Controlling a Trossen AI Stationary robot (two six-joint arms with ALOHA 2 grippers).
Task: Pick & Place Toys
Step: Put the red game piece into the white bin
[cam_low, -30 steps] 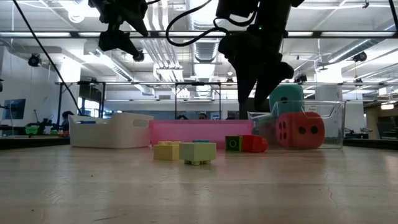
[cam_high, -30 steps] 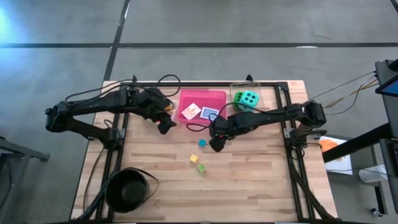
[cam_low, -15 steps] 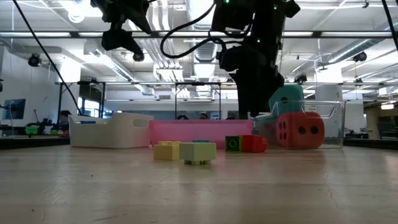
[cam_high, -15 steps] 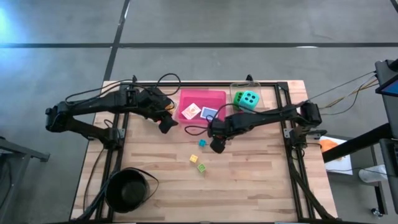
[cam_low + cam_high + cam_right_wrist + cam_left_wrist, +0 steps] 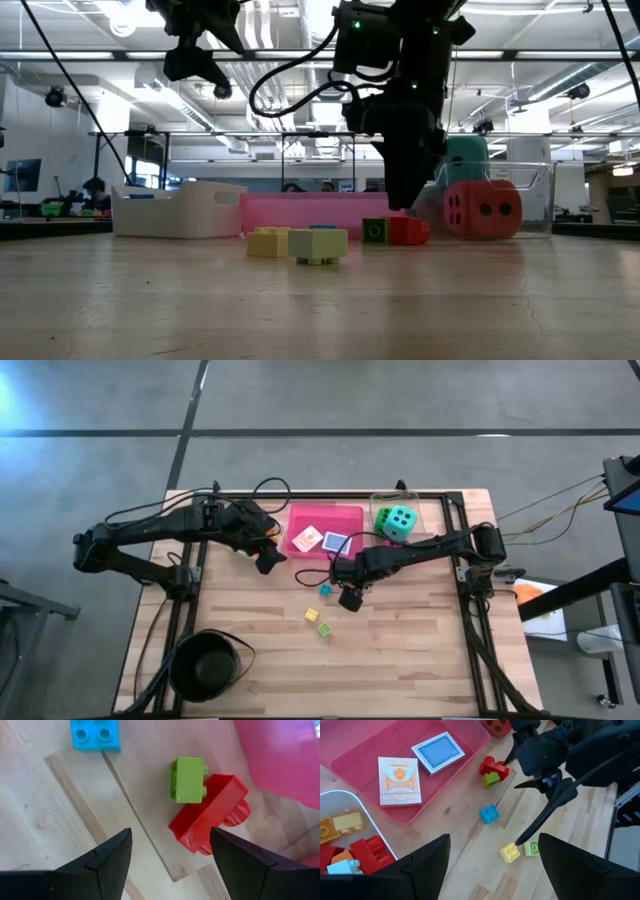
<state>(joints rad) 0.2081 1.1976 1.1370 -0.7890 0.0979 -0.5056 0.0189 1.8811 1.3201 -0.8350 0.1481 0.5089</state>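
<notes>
My right gripper [image 5: 170, 865] is open above the table's middle [image 5: 350, 598], over a green block [image 5: 188, 780] lying against a red block [image 5: 210, 815]. A blue block [image 5: 95, 734] lies close by. It touches none of them. A yellow block [image 5: 312, 616] and a light green block [image 5: 323, 630] lie nearer the front. Two cards [image 5: 400, 780] [image 5: 438, 751] lie flat in the pink tray [image 5: 350, 513]. A green die [image 5: 400, 518] sits in the clear tray, and the low view shows a red die [image 5: 480, 208] and a teal die [image 5: 462, 155]. My left gripper [image 5: 492, 880] is open and raised at the pink tray's left [image 5: 265, 560].
A white tray [image 5: 350, 800] with several blocks lies below my left gripper. A black round bowl [image 5: 208, 665] stands at the near left corner. A black cable [image 5: 310, 570] loops between the arms. Bare wood lies to the near right.
My right gripper has gone a little toward the table's near edge and down, closer to the red and green blocks. The blocks have stayed where they were.
</notes>
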